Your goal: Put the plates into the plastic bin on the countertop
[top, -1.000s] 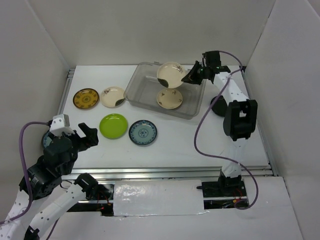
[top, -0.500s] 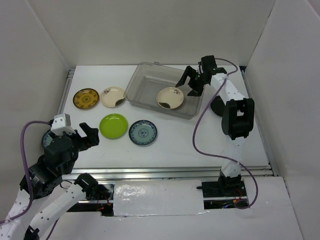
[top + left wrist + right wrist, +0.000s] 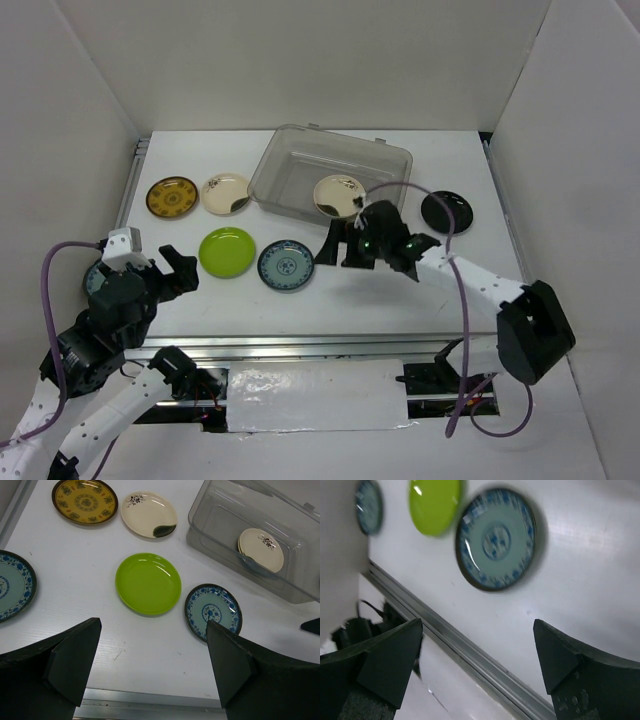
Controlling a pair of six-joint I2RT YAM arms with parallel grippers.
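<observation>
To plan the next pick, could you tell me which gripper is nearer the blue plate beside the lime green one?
Right. The right gripper is just right of the blue plate; the left gripper is farther away, left of the lime green plate.

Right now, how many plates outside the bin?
6: mustard-yellow plate and cream plate left of the plastic bin; lime plate and blue plate nearer the arms; black plate right of it; second blue plate far left. The arms may hide others.

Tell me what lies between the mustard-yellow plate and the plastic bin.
A cream plate with a dark mark lies between the mustard-yellow plate and the plastic bin, seen in the top view.
</observation>
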